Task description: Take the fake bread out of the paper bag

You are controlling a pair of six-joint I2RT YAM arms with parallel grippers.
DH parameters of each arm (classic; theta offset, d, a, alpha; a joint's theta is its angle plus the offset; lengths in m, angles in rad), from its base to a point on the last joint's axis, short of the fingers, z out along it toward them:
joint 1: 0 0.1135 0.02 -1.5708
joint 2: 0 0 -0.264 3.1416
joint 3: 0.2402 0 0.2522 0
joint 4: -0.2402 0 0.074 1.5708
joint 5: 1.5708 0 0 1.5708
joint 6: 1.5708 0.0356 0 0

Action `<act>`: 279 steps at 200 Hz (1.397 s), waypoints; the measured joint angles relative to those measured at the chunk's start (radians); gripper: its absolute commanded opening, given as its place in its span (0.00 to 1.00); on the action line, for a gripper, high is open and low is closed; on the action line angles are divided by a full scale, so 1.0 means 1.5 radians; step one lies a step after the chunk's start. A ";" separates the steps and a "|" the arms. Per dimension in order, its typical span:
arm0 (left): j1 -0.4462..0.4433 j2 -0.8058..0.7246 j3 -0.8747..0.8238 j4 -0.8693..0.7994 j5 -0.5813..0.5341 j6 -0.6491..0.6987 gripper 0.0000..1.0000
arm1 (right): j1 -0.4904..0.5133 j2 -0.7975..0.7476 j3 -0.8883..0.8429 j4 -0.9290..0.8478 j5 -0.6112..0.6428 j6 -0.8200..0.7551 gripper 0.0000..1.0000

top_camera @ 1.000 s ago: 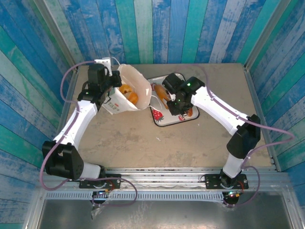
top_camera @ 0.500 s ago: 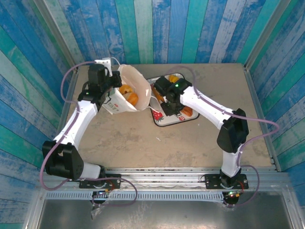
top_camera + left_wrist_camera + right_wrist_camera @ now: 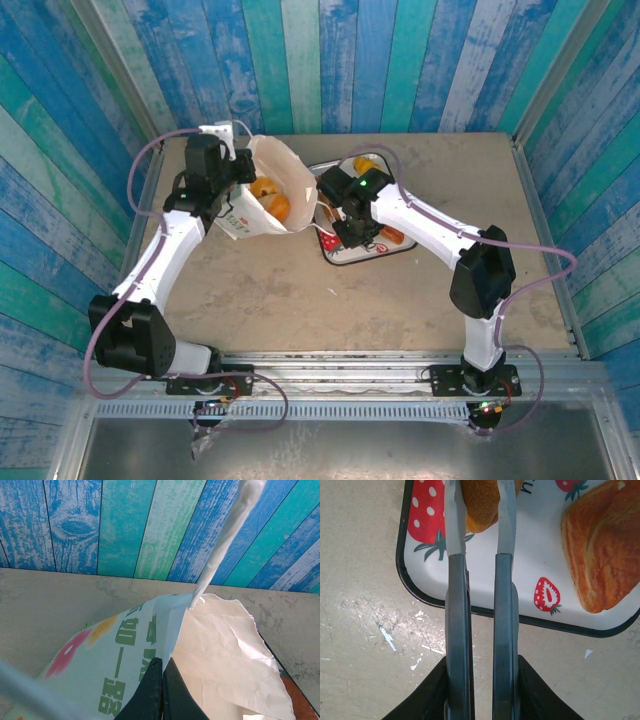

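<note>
The right fingers (image 3: 345, 217) have swung left since a second ago, off the middle of the tray (image 3: 346, 259) and over to its left edge, the side that faces the bag (image 3: 288, 178). The bag hasn't budged.

Nearest us, on the right wrist camera, those fingers are clenched around the tongs (image 3: 457, 605), one black finger pressed against each grey handle. The two arms of the tongs run out side by side with a narrow gap between them. At their tips they're pinching a piece of golden-brown bread (image 3: 480, 505) over the tray, just inside its near-left corner. Whether that piece touches the tray or hangs just above it, I can't tell. Off to the right, a second, flaky piece (image 3: 600, 545) lies flat on the strawberry print, well apart from the tongs.

Farther back, from above, the bag sits towards the desk's (image 3: 300, 300) far-left corner. It leans with its mouth open towards the tray, and orange bread (image 3: 268, 197) is there inside it.

Now the left wrist camera: the left fingers (image 3: 161, 692) are pressed tight together, with the bag's rim caught between them. A white handle (image 3: 225, 540) rises from the rim.
</note>
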 measured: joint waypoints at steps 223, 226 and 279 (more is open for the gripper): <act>0.000 0.000 0.000 0.001 0.002 0.000 0.00 | 0.001 -0.009 0.000 -0.022 -0.031 -0.003 0.48; 0.000 0.000 0.000 0.001 0.002 0.000 0.00 | 0.001 -0.010 0.000 -0.023 -0.032 -0.003 0.48; 0.000 0.000 0.000 0.001 0.003 0.000 0.00 | 0.003 -0.031 0.001 -0.026 -0.046 -0.006 0.42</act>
